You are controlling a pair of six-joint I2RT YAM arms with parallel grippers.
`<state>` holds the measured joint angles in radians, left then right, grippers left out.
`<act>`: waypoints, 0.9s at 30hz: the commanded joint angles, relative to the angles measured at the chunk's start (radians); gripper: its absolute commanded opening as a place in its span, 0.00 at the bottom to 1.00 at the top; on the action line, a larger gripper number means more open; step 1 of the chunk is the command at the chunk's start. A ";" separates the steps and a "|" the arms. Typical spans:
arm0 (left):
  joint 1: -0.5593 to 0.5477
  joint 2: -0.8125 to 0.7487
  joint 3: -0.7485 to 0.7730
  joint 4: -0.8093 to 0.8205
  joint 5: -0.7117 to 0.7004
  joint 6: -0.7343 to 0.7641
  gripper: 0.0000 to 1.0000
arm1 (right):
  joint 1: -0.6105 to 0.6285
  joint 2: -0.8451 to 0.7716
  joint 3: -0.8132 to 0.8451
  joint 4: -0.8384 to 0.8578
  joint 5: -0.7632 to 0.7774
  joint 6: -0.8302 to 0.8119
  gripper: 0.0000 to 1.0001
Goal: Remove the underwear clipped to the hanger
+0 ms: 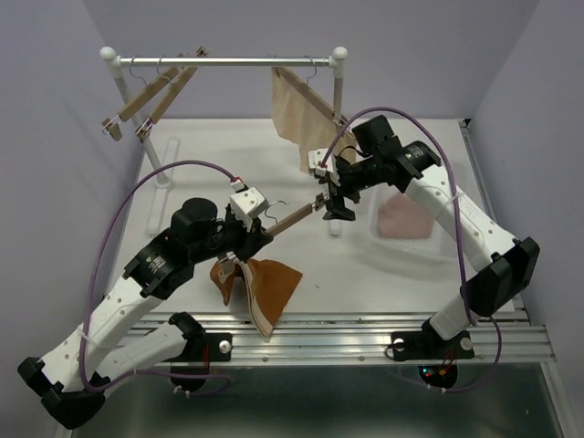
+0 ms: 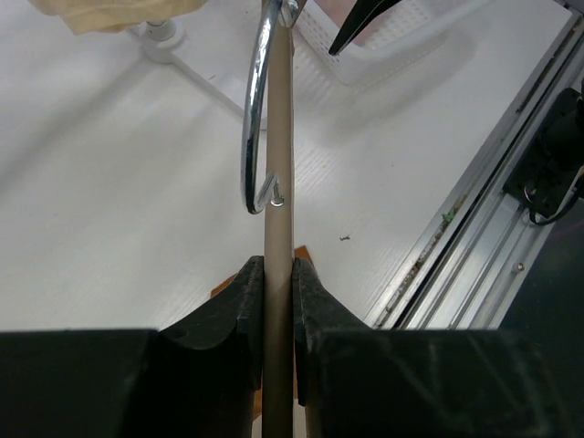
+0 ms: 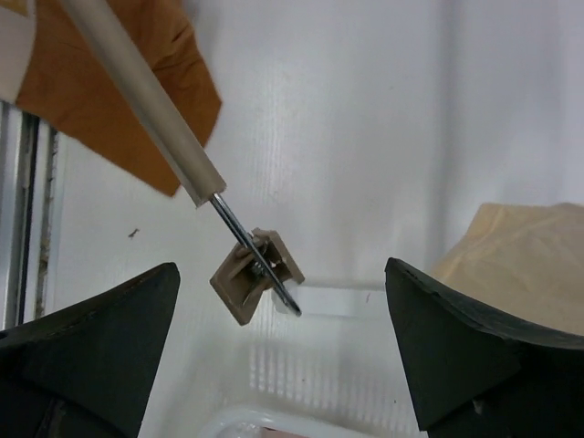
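Three briefs are in view, and only one is being worked on. The rust-brown fabric brief [image 1: 265, 290] hangs crumpled from the low end of the taupe wooden clip hanger [image 1: 290, 219]. It appears to sag onto the white table [image 1: 228, 155] near the front edge, just beside the left gripper [image 2: 278, 278]. That claw is clamped on the hanger's bar, below the chrome hook [image 2: 254, 137]. The right gripper [image 3: 281, 274] is spread wide with nothing held, and the hanger's upper plastic clip [image 3: 257, 285] sits between its fingers, bare of cloth.

Two risks can be judged from here. The bar is pinched along a narrow line, so a push on the clip could swivel the hanger in the grasp. The brown brief seems to be held by the low clip alone, and that clip shows just below the left gripper. If it is freed there, the cloth could drop near the table's edge and slide off.

The brown fabric looks soft and limp, bunched into deep folds. The pale pink brief [image 1: 406, 219] lies flat in the clear plastic bin [image 1: 456, 242]. The beige brief [image 1: 297, 114] hangs from the rail [image 1: 228, 62].
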<state>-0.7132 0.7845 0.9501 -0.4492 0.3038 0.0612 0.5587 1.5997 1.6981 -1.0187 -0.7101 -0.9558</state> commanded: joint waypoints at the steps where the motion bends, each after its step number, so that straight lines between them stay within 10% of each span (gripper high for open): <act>1: 0.000 -0.025 0.015 0.109 -0.091 -0.093 0.00 | 0.007 -0.159 -0.139 0.490 0.222 0.376 1.00; 11: 0.001 -0.088 -0.143 0.435 -0.129 -0.322 0.00 | 0.007 -0.472 -0.598 1.069 0.390 0.894 1.00; 27: 0.001 -0.037 -0.317 0.926 -0.026 -0.592 0.00 | 0.007 -0.465 -0.879 1.719 0.072 1.627 1.00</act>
<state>-0.7116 0.7448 0.6342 0.3000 0.2230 -0.4709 0.5583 1.1007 0.8387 0.4313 -0.5598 0.4816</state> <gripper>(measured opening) 0.226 0.998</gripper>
